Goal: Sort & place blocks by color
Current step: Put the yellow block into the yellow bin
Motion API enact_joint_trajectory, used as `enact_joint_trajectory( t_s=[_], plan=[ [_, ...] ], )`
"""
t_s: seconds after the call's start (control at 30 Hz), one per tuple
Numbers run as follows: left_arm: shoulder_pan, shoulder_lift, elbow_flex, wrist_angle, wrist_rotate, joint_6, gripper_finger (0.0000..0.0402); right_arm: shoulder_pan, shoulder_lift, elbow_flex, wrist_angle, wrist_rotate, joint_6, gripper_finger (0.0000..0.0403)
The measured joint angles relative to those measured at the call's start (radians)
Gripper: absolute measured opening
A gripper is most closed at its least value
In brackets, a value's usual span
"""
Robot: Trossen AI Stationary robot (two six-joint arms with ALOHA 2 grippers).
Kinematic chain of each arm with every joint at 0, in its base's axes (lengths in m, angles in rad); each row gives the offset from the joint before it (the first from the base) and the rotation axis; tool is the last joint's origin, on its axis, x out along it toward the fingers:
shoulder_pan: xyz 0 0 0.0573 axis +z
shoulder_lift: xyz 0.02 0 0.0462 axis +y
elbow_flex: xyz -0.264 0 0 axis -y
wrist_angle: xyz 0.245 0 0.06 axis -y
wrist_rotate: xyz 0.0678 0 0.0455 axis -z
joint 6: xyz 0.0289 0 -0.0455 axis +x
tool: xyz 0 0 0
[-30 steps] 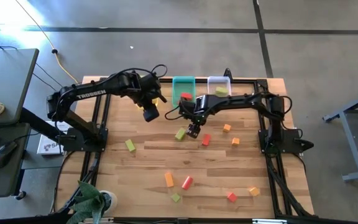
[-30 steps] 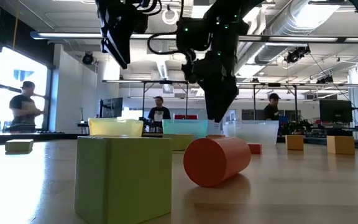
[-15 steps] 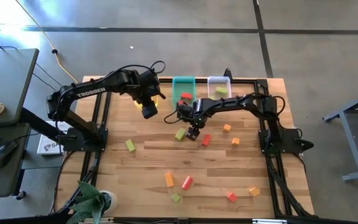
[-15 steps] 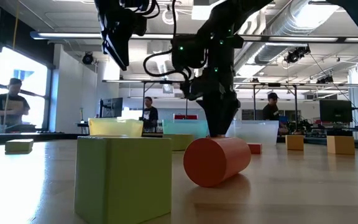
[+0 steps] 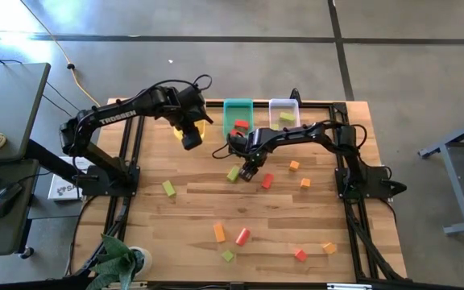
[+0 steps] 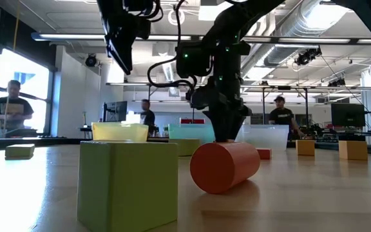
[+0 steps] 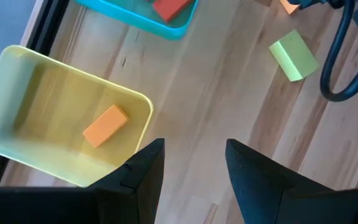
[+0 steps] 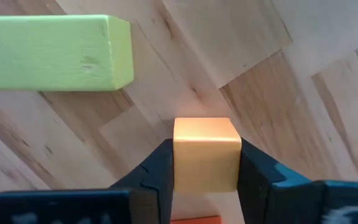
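Observation:
Small blocks in orange, red and light green lie scattered on the wooden table. My right gripper is down at the table's middle, shut on an orange block. Just to its left lies a light green bar. My left gripper hangs open and holds nothing, above the table beside the yellow bin, which holds one orange block. The teal bin holds red blocks. The clear bin holds a green one. My right gripper pinches the orange block by two opposite sides, one finger on each. The fingers come from above, pointing down. In the low view the fingertips reach table level, so the block seems to sit on the wood.
More blocks lie toward the near edge: a green one, a red one, an orange one, an orange bar and a red cylinder. A plant stands at the near left corner. People stand in the room behind.
My right gripper has gone down to the table surface, next to the green bar. My left gripper has drifted toward the far edge and the yellow bin, staying high.

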Motion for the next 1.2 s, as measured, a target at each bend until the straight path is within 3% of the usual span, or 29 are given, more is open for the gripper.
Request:
enact_joint_trajectory(
  t_s=[0.27,0.67,1.03,1.2],
  plan=[
    [0.038,0.0,0.0,0.0,0.0,0.073,0.0159,-0.002,-0.01,0.021,0.001,-0.036,0.047,0.0104],
    [0.114,0.0,0.0,0.062,0.012,0.107,0.0159,-0.048,-0.019,0.202,0.073,-0.011,0.059,0.0104],
    [0.183,-0.001,0.0,0.124,0.021,0.106,0.0159,-0.138,-0.019,0.283,0.201,-0.042,-0.073,0.0104],
    [0.231,-0.001,0.0,0.124,0.112,0.122,0.0159,-0.2,-0.019,0.339,0.225,-0.134,-0.179,0.0104]
  ],
)
